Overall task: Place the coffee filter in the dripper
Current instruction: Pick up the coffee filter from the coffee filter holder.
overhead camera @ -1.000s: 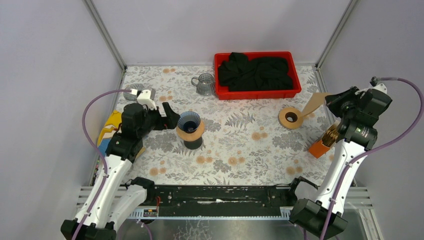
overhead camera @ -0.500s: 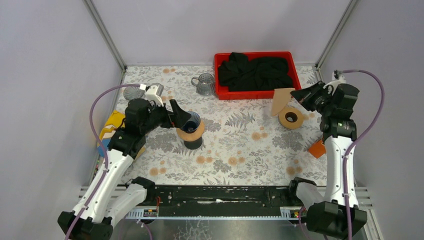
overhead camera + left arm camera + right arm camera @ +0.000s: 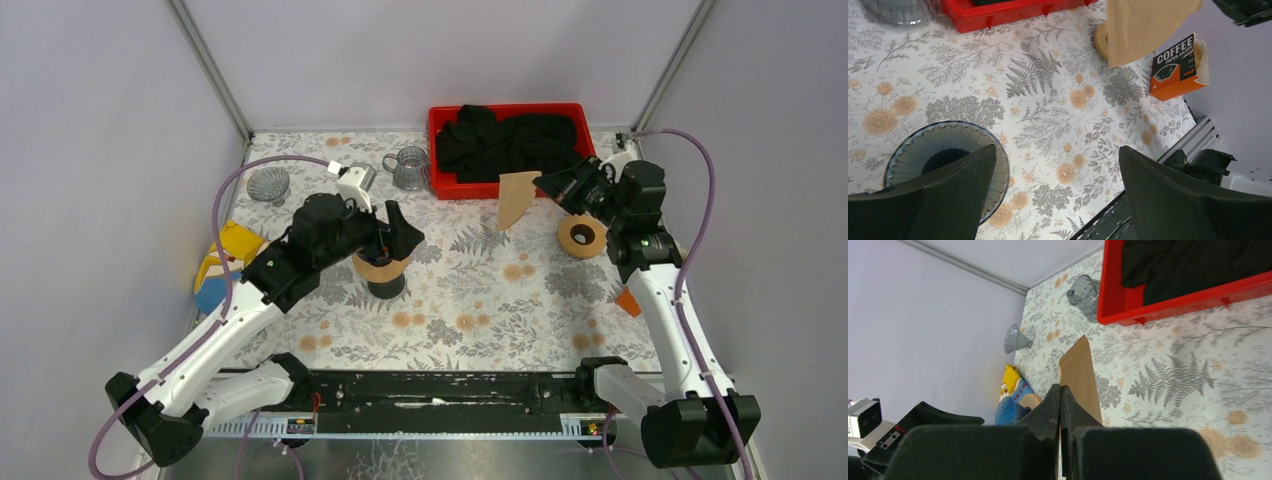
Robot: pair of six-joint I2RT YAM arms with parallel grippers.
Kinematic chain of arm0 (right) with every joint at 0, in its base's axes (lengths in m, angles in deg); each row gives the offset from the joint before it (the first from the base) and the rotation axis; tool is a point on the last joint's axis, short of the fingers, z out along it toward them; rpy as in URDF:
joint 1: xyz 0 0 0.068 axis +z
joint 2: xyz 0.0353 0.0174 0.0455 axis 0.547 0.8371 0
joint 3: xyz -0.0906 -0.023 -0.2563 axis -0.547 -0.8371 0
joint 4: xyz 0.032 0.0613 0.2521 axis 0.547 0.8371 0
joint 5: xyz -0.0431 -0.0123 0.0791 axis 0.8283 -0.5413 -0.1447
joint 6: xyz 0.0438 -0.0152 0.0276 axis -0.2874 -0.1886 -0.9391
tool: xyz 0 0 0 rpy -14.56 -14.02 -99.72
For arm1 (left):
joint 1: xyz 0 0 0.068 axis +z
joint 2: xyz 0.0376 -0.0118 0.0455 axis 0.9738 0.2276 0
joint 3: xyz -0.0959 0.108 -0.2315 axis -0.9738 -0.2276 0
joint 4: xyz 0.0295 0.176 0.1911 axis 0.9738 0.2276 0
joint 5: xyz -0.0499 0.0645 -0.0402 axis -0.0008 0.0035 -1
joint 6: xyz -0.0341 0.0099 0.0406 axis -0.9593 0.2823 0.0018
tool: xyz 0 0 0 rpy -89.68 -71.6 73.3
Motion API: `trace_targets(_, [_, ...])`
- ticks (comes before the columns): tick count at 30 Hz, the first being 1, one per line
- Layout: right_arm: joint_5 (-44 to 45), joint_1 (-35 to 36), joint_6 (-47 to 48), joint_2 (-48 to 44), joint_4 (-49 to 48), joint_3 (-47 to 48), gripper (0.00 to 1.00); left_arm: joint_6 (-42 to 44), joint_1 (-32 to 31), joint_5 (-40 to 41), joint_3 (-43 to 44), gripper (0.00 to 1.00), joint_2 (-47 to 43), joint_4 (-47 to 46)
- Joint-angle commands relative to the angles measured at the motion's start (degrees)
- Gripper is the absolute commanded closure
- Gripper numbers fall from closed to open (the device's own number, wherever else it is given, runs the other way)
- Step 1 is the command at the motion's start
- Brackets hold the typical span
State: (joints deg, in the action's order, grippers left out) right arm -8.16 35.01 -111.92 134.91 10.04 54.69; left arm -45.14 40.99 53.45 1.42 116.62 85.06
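1. The coffee filter (image 3: 517, 196) hangs in mid-air, pinched flat by the closed right gripper (image 3: 545, 183), well apart from the dripper (image 3: 378, 268).
2. The left gripper (image 3: 1056, 150) hovers at the dripper's rim, jaws spread wide, holding nothing.
3. The risk (paper folded flat): it could snag the rim or the left gripper and crumple, or tip the dripper.

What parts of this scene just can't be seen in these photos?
- Top view: the left end effector covers most of the dripper.
- Left wrist view: the coffee filter is cut off by the top edge; smaller print on the filter box is unreadable.
- Right wrist view: the right end effector, shut on the filter, hides the end it grips.
- Top view: black cloth hides the floor of the red bin.
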Motion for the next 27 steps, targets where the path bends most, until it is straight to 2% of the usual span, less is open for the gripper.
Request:
trace_targets(1, [4.67, 5.1, -3.0, 0.32, -6.57, 0.1, 1.0, -0.06, -6.04, 10.21, 3.96, 0.0, 2.17, -5.25])
trace_targets(11, [10.32, 13.13, -5.2, 1.36, -8.93, 0.57, 1.0, 3.1, -18.41, 24.4, 8.33, 0.0, 9.95, -7.79])
trace_targets(19, [14.4, 18.78, -5.66, 2.51, -9.33, 1.14, 1.0, 7.69, -27.55, 38.78, 11.73, 0.0, 17.06, -9.4])
trace_targets(27, [17.38, 23.03, -5.27, 4.02, -8.74, 2.49, 1.0, 11.52, -30.58, 48.5, 14.03, 0.0, 22.17, -11.12])
